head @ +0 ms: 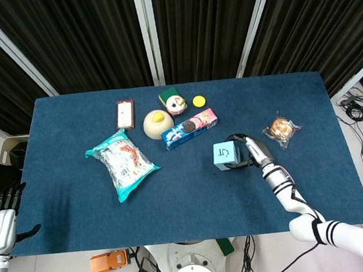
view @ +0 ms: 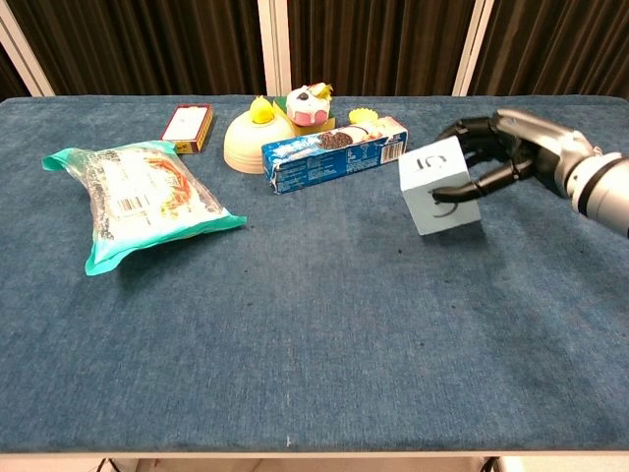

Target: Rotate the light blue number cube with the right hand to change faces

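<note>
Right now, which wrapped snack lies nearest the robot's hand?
The small clear-wrapped round bun, just beyond the right hand; the biscuit pack and big teal bag lie farther left.

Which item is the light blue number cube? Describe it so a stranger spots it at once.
Start at the dark blue cloth table, then go to the right hand at its right-centre. The light blue number cube sits in its fingers, below the long blue cookie box. It alone shows a handwritten 5.
</note>
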Controlling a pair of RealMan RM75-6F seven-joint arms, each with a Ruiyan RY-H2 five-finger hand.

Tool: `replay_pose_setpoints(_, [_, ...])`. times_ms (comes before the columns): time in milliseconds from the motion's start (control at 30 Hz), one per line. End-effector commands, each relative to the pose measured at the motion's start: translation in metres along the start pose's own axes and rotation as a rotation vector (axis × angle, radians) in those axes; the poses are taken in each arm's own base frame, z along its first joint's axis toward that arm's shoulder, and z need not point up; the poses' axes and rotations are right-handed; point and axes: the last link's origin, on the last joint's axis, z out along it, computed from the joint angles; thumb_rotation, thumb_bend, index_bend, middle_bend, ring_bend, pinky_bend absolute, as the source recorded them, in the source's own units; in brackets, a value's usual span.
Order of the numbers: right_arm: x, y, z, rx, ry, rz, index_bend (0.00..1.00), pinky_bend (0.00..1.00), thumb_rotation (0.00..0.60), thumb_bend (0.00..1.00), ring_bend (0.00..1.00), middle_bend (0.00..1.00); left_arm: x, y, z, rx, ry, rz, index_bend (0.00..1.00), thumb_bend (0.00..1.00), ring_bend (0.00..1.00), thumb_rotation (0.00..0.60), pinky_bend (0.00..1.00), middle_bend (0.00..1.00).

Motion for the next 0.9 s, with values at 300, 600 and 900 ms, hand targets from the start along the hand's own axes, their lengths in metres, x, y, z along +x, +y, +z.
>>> replay_pose_setpoints(300, [-0.006,0.023,-0.014,0.035,-0.035,-0.062,0.13,0.06,0.600,0.26,0.05,0.24,0.000,-0.002,0.000,0.004,0.001,0.001,0.04,0.00,0.00,0.600,0.00,0.02])
replay_pose_setpoints(600, [0.034,0.006,-0.035,0.006,-0.023,-0.337,0.00,0.02,0.600,0.26,0.00,0.16,-0.001,-0.001,0.003,0.004,-0.010,0.000,0.04,0.00,0.00,0.600,0.00,0.02])
replay_pose_setpoints(900, [0.052,-0.059,-0.039,-0.108,-0.116,-0.661,0.00,0.02,0.600,0.26,0.00,0.15,0.000,-0.001,0.005,-0.003,-0.010,0.001,0.04,0.00,0.00,0.600,0.00,0.02])
